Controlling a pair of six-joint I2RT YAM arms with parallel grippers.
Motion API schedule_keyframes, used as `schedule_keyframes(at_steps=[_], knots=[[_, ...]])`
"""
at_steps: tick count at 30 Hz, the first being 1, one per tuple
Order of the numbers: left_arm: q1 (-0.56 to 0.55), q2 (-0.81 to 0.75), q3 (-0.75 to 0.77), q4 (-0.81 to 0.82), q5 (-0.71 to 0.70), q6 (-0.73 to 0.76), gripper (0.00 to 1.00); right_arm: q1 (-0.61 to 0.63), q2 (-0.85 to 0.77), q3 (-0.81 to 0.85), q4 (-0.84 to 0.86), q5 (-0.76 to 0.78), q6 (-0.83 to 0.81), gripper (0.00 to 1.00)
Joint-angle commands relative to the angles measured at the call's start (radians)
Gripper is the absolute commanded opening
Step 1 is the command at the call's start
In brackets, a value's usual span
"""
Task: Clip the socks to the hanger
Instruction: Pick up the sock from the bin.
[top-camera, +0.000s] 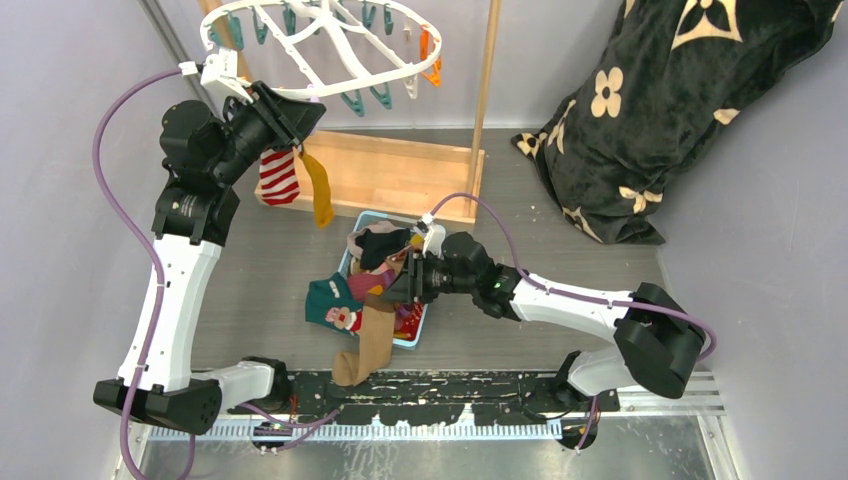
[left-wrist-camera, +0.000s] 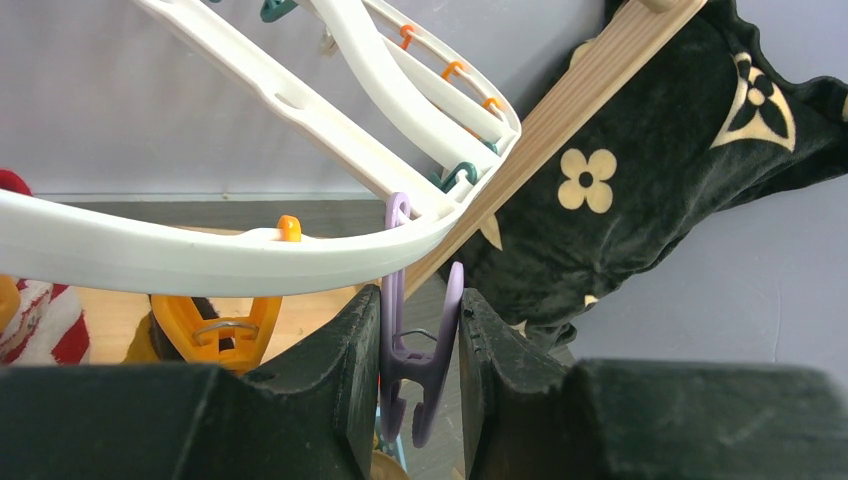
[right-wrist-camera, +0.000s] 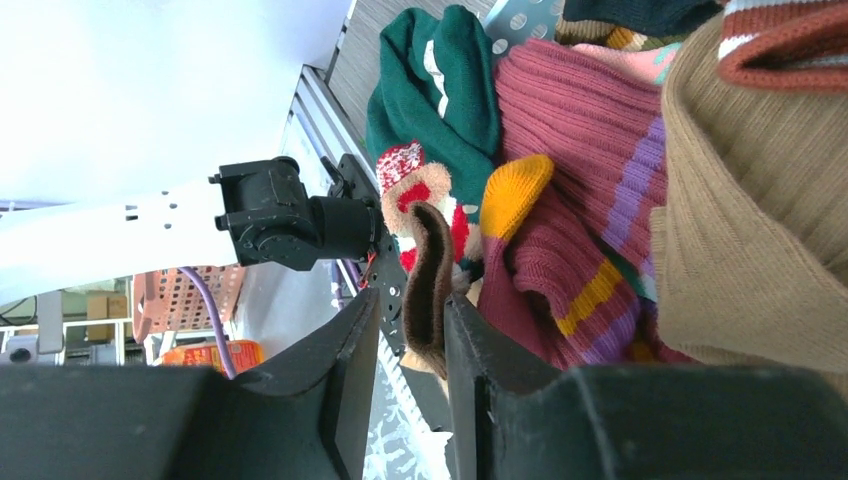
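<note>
Black left end effector (left-wrist-camera: 420, 302) and right end effector (right-wrist-camera: 410, 305) cap white arms (top-camera: 170, 300) with purple cables (top-camera: 103, 160).

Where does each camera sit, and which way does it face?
Top external: above and behind, looking down; both arms, hanger, socks.
Left wrist: on left arm, facing hanger rim; left gripper squeezing a purple clip.
Right wrist: on right arm, facing socks; right gripper astride a brown sock.
Shared: top and left wrist both show the hanger.
</note>
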Motion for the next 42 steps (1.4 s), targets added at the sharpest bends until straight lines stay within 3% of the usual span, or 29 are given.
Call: schedule_keyframes(at_steps=[1, 6, 11, 15, 19, 22, 26, 31, 35, 42], knots=[[0.005, -0.023, 0.045, 0.027, -0.011, -0.004, 0.0, -0.003, -0.008, 0.003, 0.023, -0.031, -0.017, 0.4], [0.006, -0.02, 0.045, 0.03, -0.01, -0.004, 0.0, -0.003, -0.012, -0.025, 0.032, -0.033, -0.024, 0.47], [0.005, -0.019, 0.048, 0.03, -0.01, -0.007, 0.0, -0.003, 0.02, -0.047, 0.091, -0.058, 0.008, 0.4], [0.005, -0.019, 0.048, 0.029, -0.011, -0.006, 0.0, -0.003, 0.008, -0.052, 0.107, -0.053, 0.014, 0.29], [0.005, -0.02, 0.044, 0.028, -0.013, -0.006, 0.0, -0.003, -0.062, -0.022, 0.079, -0.005, -0.013, 0.1], [0.005, -0.022, 0.045, 0.028, -0.016, -0.004, 0.0, -0.004, -0.133, 0.084, -0.047, 0.09, -0.084, 0.02], [0.005, -0.018, 0.059, 0.018, -0.044, 0.006, 0.0, -0.003, -0.183, 0.323, -0.288, 0.215, -0.253, 0.01], [-0.002, -0.015, 0.063, -0.004, -0.057, 0.008, 0.0, -0.003, -0.113, 0.663, -0.542, 0.347, -0.539, 0.01], [-0.014, -0.012, 0.056, -0.014, -0.094, 0.015, 0.0, -0.003, -0.021, 0.811, -0.567, 0.44, -0.71, 0.01], [-0.038, -0.012, 0.039, -0.005, -0.141, 0.023, 0.0, 0.006, 0.163, 0.956, -0.529, 0.448, -0.948, 0.01]])
